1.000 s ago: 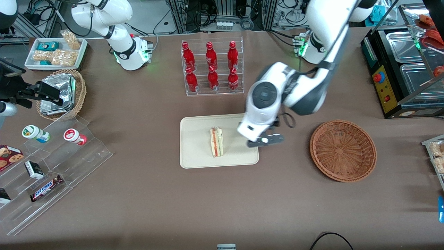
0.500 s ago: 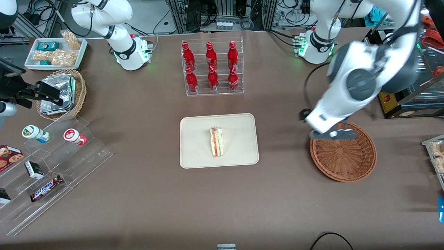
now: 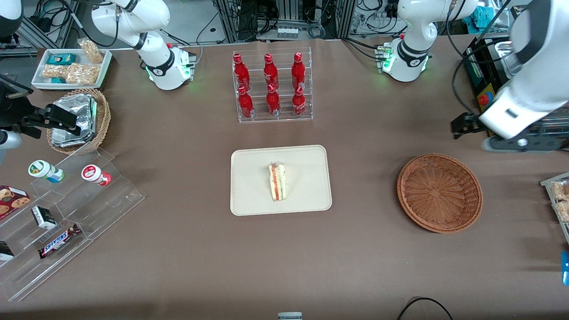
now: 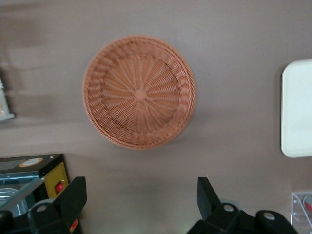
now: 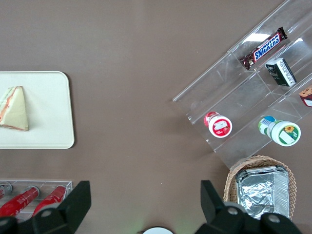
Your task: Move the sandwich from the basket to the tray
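- Brown cloth-covered table (image 3: pixel 186 249) carried the whole set-up, with cabling and equipment racks along the edge farthest from the front camera.
- Left arm's black two-finger gripper (image 4: pixel 141 204) hung high over bare cloth near the working arm's end of the table, fingers spread wide apart and holding nothing; judged a retreat pose, clear of the work.
- Wide shallow reddish-brown wicker basket (image 3: pixel 439 193) lay nearest the gripper, just nearer the front camera, with nothing in it; its bare woven floor showed plainly in the left wrist view (image 4: pixel 139 97).
- Flat cream-beige rectangular tray (image 3: pixel 249 195) sat at the table's middle, well apart from the basket.
- Small triangular clear-wrapped sandwich (image 3: pixel 277 181) rested on the tray, roughly central, layered edge of red-orange and green facing up; central placing judged to keep it off the low rim.
- Clear rack of red bottles (image 3: pixel 272 84) stood farther from the front camera than the tray, untouched.
- Judgement: transfer looked complete, nothing left to carry.
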Controlling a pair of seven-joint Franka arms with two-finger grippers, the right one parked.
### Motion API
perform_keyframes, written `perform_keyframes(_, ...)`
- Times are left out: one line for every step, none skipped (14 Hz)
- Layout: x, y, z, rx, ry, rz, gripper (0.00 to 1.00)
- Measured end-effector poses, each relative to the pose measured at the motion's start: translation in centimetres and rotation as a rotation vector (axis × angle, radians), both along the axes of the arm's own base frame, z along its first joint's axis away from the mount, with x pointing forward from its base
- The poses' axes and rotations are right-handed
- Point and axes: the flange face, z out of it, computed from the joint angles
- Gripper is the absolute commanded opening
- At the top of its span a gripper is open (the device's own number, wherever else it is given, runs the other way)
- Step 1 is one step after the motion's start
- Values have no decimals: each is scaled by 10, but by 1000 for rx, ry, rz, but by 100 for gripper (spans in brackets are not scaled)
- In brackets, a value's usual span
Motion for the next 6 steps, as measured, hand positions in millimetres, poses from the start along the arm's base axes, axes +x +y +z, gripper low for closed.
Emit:
perform_keyframes(1, 7, 11, -2, -19, 14, 100)
perform_keyframes(1, 16, 19, -5, -28, 31, 100)
perform_keyframes(2, 24, 25, -11, -36, 47, 100)
perform_keyframes(2, 31, 28, -18, -42, 61, 100)
perform_keyframes(2, 37, 32, -21, -51, 72, 100)
perform_keyframes(3, 43, 37, -24, -60, 82, 100)
